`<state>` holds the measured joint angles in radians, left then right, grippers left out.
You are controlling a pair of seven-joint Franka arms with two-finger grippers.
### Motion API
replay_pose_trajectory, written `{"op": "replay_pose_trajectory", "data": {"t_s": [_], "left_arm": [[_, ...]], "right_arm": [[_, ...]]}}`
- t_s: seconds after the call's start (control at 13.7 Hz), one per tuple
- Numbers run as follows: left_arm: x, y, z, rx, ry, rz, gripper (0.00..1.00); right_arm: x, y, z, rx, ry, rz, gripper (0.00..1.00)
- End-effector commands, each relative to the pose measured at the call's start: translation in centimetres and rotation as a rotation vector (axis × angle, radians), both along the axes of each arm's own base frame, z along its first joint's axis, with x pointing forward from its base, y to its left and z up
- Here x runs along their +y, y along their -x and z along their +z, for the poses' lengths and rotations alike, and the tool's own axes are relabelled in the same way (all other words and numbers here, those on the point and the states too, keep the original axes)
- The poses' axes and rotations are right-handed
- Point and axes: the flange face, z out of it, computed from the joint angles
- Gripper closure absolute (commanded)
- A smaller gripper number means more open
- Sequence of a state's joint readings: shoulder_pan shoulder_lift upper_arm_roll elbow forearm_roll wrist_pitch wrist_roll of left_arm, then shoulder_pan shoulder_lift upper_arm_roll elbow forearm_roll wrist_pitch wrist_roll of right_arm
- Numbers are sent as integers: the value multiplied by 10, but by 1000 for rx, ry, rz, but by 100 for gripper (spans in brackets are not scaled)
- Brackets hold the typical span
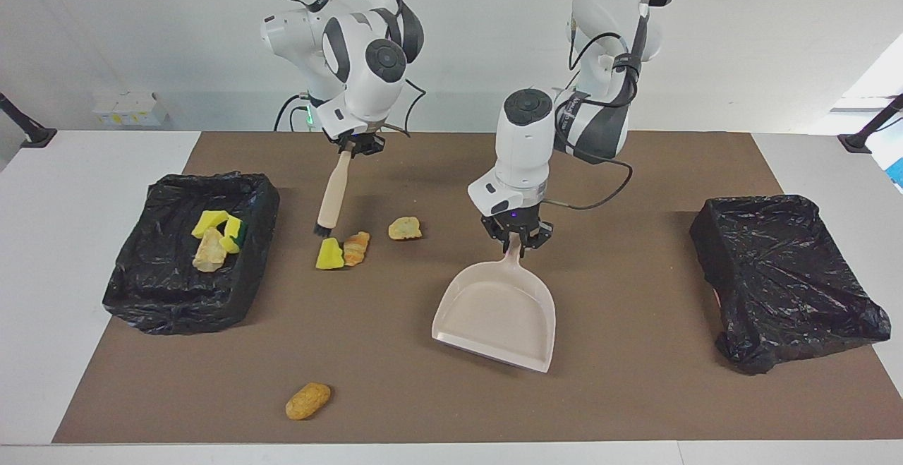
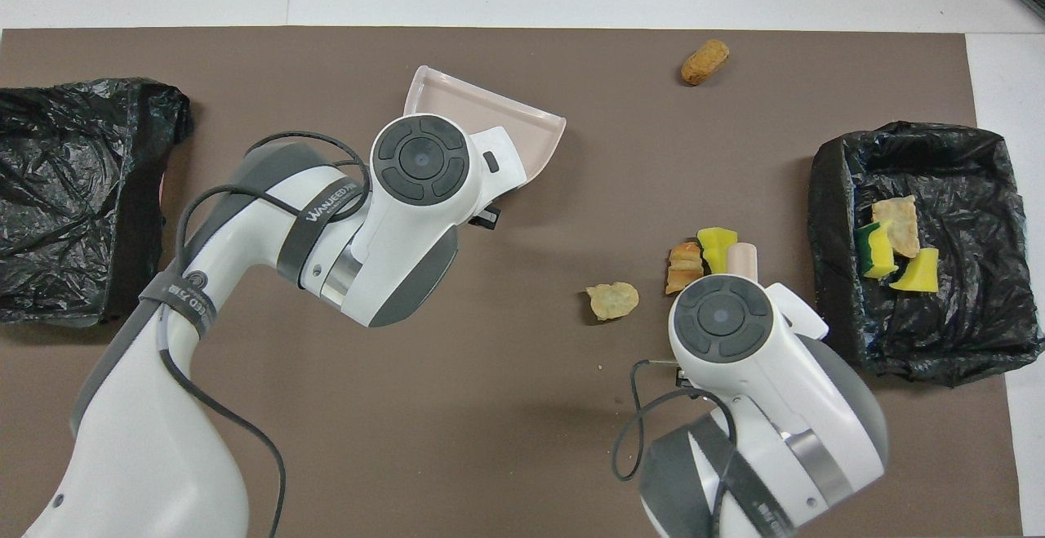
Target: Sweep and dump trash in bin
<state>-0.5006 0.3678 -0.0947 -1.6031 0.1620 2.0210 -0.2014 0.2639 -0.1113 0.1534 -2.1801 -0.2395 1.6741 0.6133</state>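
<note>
Both views are bright and evenly lit from overhead, with sharp focus across the whole tabletop. Soft, short shadows sit under the dustpan (image 1: 496, 310), the brush (image 1: 331, 193) and the arms. The black bin liners (image 1: 783, 278) show faint sheen. A pale glow enters at the edge by the left arm's end.

Left arm band (image 2: 325, 202): reads "WANJEED", then letters that trail off out of reading.
Right arm band (image 2: 763, 512): a few letters in view, too cut off to make out.
Elsewhere: no readable text.
</note>
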Motion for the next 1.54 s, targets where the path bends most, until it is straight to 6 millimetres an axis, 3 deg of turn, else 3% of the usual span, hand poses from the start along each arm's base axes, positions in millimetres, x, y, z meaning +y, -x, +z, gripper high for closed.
{"op": "replay_pose_trajectory", "data": {"t_s": [0.0, 0.29, 0.66, 1.17, 1.39, 1.46], "left_arm": [[15, 26, 16, 31, -66, -124, 94], [39, 79, 7, 147, -155, -369, 100], [50, 104, -3, 230, -193, -660, 100], [32, 148, -28, 249, -206, -863, 100], [33, 152, -30, 237, -202, -866, 100], [33, 152, -31, 238, -203, -866, 100]], "right_arm": [[-26, -46, 2, 4, -39, 99, 100], [-51, -116, -2, -36, -90, 295, 100], [-79, -193, -12, -98, -43, 389, 100], [-79, -280, -45, -205, 50, 504, 100], [-79, -311, -74, -269, 90, 577, 100], [-76, -316, -75, -278, 106, 591, 100]]}}
